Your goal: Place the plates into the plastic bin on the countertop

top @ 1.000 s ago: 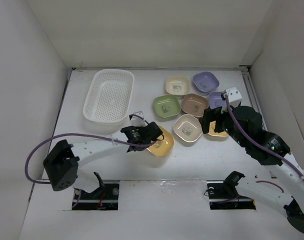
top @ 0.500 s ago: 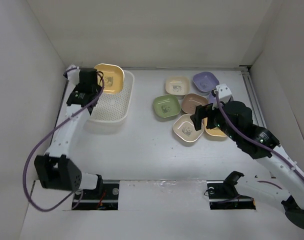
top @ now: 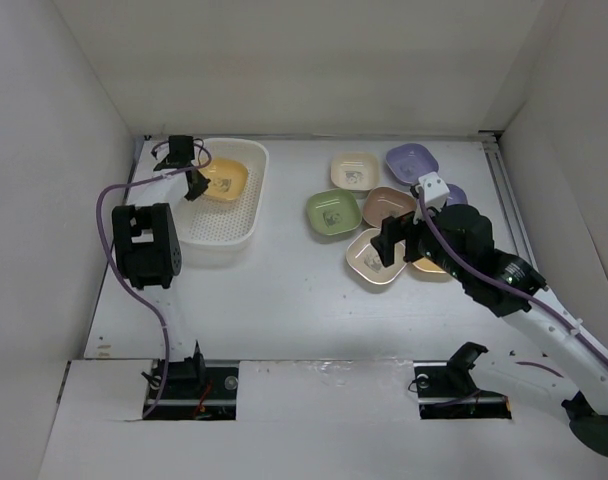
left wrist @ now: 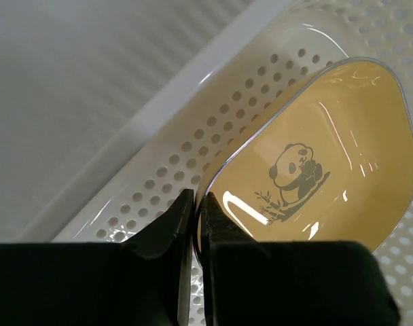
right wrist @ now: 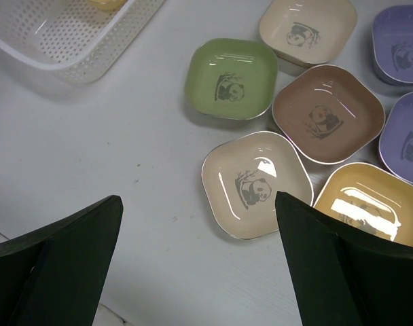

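Closure of the left jaws on the rim of one yellow-orange plate is seen, and that plate is held tilted inside the plastic bin, close by its perforated wall. The right jaws are spread wide with nothing held in them, and are hung over the surface by the beige plate. Beside it, well apart from the bin, a green plate, a cream plate, a brown plate, two lavender plates and a second yellow-orange plate are clustered on the surface.
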